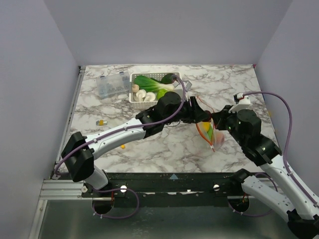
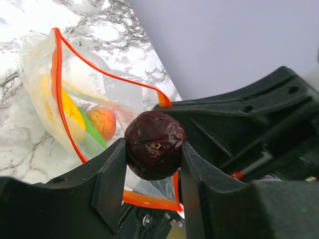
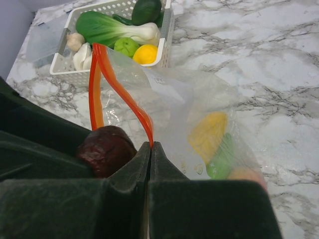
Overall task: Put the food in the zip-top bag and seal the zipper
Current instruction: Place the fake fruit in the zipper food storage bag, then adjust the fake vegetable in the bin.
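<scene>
My left gripper [image 2: 153, 149] is partly open around a dark purple wrinkled fruit [image 2: 155, 144], held right at the open mouth of the zip-top bag [image 2: 75, 104]. The same purple fruit [image 3: 105, 149] shows in the right wrist view beside the mouth. My right gripper [image 3: 150, 145] is shut on the red-orange zipper [image 3: 124, 92] edge, holding the bag [image 1: 212, 132] up. Inside the bag lie yellow [image 3: 207, 134], green [image 3: 219, 159] and orange [image 2: 102, 122] food pieces. More food sits in the white basket [image 1: 149, 99]: a leafy green [image 3: 107, 30], a yellow ball [image 3: 145, 54], a green ball [image 3: 125, 47].
A clear compartment box [image 1: 110, 86] stands left of the basket at the back. A small yellow-handled tool [image 1: 101, 122] lies on the marble at the left. Grey walls close in the table on three sides.
</scene>
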You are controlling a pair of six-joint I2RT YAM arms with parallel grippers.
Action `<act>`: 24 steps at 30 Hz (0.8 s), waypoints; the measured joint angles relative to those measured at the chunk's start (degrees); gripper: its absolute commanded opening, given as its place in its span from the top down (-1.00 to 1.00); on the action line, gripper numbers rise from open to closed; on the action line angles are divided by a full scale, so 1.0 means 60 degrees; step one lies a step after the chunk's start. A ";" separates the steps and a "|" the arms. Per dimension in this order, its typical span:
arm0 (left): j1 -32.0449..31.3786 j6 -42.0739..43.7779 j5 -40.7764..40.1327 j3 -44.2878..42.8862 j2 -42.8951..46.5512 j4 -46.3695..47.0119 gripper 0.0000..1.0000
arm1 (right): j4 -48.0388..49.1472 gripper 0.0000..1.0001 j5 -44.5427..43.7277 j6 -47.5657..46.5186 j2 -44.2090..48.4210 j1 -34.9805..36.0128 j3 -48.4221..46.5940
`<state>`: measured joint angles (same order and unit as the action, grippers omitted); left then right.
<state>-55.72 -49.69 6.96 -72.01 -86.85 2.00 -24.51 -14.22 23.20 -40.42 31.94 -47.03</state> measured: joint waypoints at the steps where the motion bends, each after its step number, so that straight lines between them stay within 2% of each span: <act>1: 0.0000 -0.0073 0.0000 0.0000 -0.0120 0.0087 -0.20 | 0.0000 0.99 0.0000 0.0033 0.0000 0.0000 0.0000; 3: 0.0000 -0.0237 0.0000 0.0047 -0.0321 0.0200 -0.39 | -0.0004 0.99 -0.0007 0.0062 0.0000 0.0000 0.0000; 5: 0.0000 -0.0350 -0.0007 0.0066 -0.0430 0.0219 -0.47 | -0.0011 0.99 -0.0015 0.0098 0.0015 0.0000 -0.0004; 12: 0.0000 -0.0437 -0.0011 0.0240 -0.0295 -0.0011 -0.53 | -0.0160 0.99 -0.0219 0.0120 0.0262 0.0000 -0.0007; 18: 0.0117 -0.0098 -0.0007 0.0506 0.0623 -0.0845 -0.58 | -0.0255 0.99 -0.0328 0.0124 0.0331 0.0000 -0.0011; 24: 0.0739 0.0459 -0.0036 0.0871 0.1993 -0.1472 -0.62 | -0.0280 0.99 -0.0324 0.0124 0.0328 0.0000 -0.0011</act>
<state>-51.29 -46.94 6.74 -66.78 -74.89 -6.83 -26.20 -16.16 23.94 -38.46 31.94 -47.09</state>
